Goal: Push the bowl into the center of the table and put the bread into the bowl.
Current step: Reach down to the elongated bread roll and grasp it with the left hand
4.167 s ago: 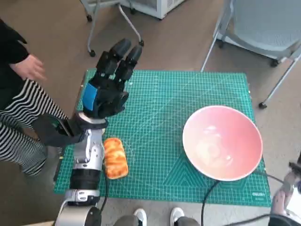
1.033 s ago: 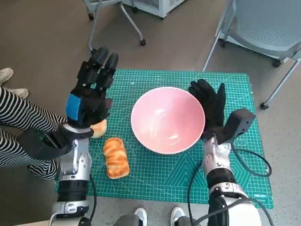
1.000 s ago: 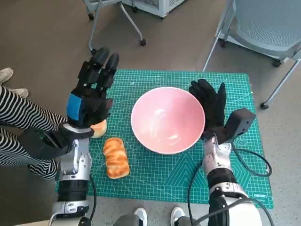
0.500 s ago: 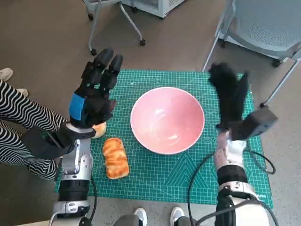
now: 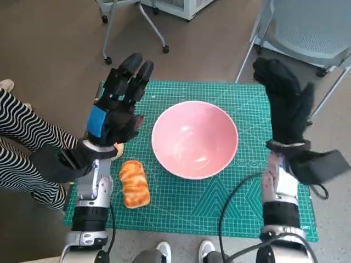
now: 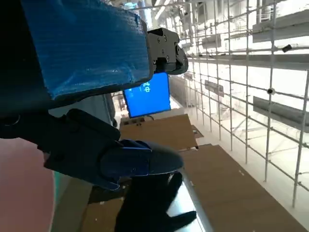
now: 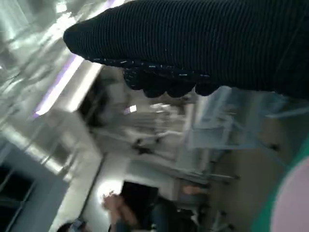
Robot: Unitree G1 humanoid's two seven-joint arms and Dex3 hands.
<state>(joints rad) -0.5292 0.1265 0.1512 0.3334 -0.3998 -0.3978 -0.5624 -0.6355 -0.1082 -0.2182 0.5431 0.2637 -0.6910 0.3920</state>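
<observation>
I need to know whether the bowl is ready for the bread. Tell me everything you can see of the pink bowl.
The pink bowl is round, wide and deep, smooth and glossy inside with pale glare spots, apparently plastic or glazed. It stands upright and empty near the middle of the green cutting mat. Neither hand touches it: the left hand and right hand are raised on either side. The bread lies on the mat nearby, apart from the bowl.

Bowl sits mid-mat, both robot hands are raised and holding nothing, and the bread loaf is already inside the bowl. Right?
Not quite. In the head view the bread loaf lies on the green mat beside the pink bowl, not inside it. The left robot hand and right robot hand are raised and hold nothing.
</observation>
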